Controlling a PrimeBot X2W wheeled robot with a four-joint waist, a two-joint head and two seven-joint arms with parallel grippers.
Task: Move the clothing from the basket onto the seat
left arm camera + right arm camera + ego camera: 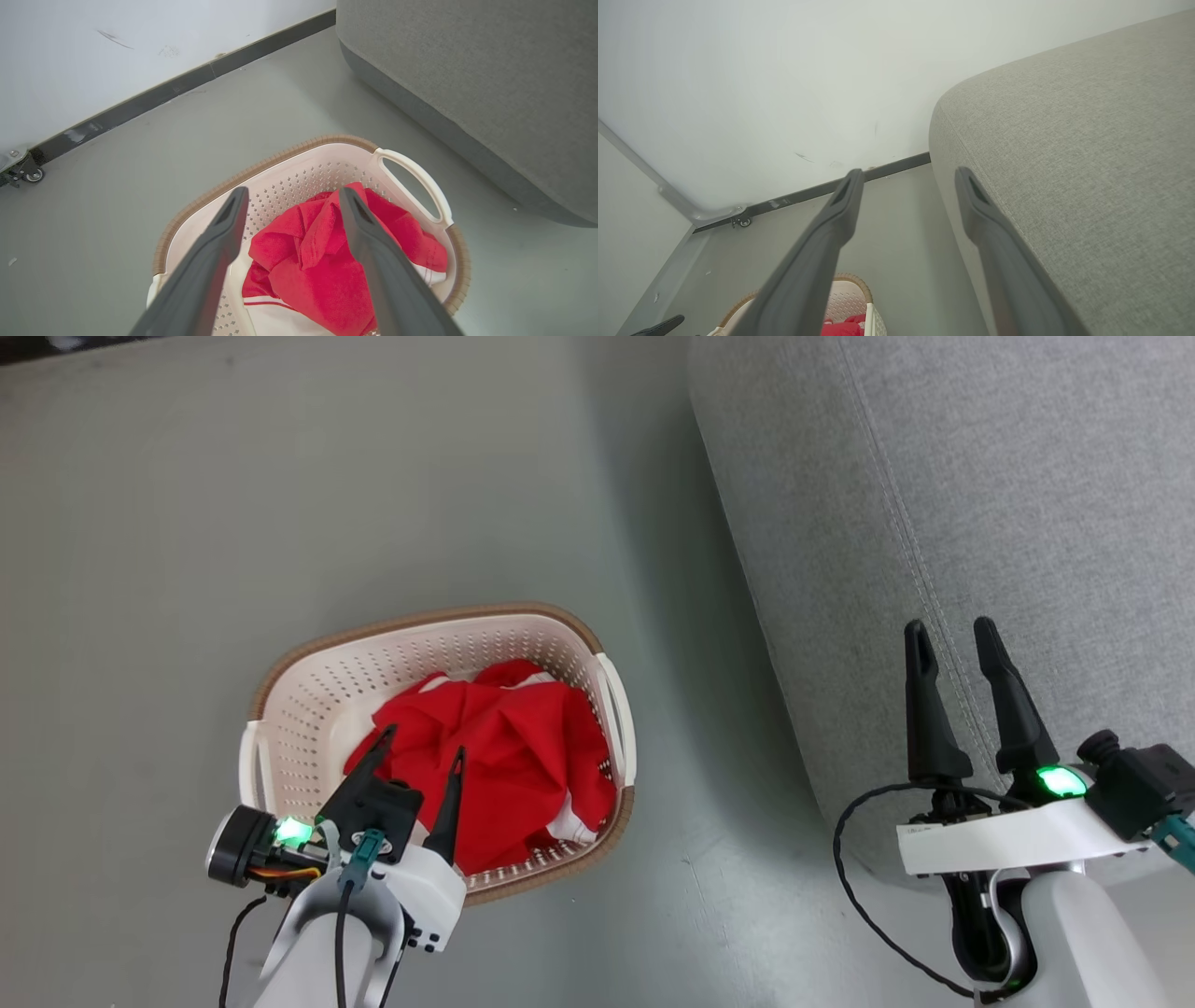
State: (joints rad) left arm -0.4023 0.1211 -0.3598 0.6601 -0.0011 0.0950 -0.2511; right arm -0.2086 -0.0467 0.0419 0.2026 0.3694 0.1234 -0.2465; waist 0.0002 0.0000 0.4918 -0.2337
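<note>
The red clothing lies crumpled in the cream basket with a brown rim, on the floor at centre left. Some white trim shows at its lower right. My left gripper hovers over the basket's near side, open, with nothing between its fingers. The left wrist view looks down on the clothing inside the basket between the open left gripper. My right gripper stands open over the edge of the grey seat. In the right wrist view the right gripper straddles the seat edge.
Grey floor surrounds the basket. A white wall with a dark baseboard runs behind it, and a small caster wheel sits at the wall's foot. A strip of floor separates basket and seat.
</note>
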